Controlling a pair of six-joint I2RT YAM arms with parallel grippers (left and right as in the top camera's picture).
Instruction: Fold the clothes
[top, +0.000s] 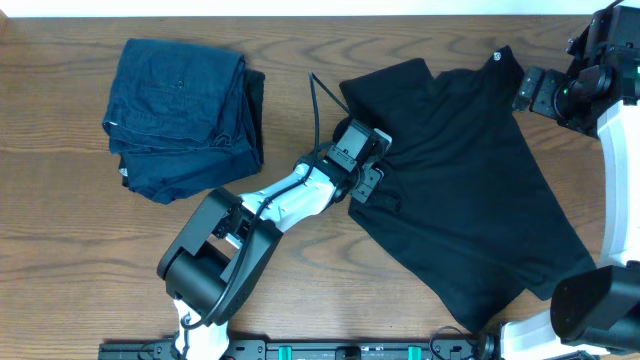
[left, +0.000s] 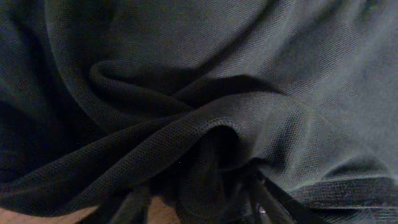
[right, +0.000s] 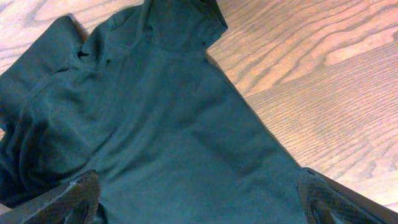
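Note:
The clothes (top: 470, 190), a black T-shirt, lie spread on the right half of the wooden table, with a small white logo (top: 494, 57) near the collar. My left gripper (top: 368, 186) sits low at the shirt's left edge. In the left wrist view its fingers (left: 132, 206) stand apart and straddle a bunched fold of the black fabric (left: 205, 143), with bare wood showing below. My right gripper (top: 530, 92) hovers by the shirt's upper right corner. It is open, and its fingers (right: 68, 199) are wide above the flat cloth (right: 174, 137) without touching it.
A folded stack of dark blue denim-like garments (top: 185, 115) lies at the far left. The left arm's white link (top: 290, 195) stretches across the table's middle. The right arm's base (top: 590, 305) stands at the lower right, over the shirt's hem.

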